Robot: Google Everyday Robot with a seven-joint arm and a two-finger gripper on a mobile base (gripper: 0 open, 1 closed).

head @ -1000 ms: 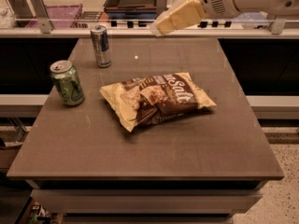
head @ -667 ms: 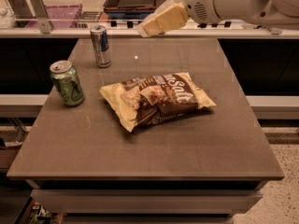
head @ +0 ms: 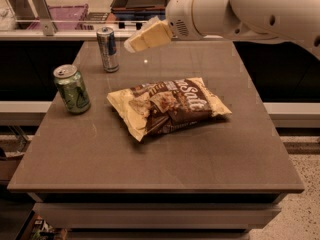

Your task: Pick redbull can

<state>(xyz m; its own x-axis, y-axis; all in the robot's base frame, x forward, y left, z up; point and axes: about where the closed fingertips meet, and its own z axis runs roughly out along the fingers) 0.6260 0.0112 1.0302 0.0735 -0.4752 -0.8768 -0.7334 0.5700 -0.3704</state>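
Tabletop (head: 150,164): redbull can (head: 107,49) upright; bag (head: 170,106) reads "Salt"; end effector (head: 132,44) near can.

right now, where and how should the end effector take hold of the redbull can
Grip the redbull can around its mid-body, across the slim round wall. It stands upright near the far edge of the table, apart from the green can and the chip bag, so a level approach from the side where the end effector hovers looks best.
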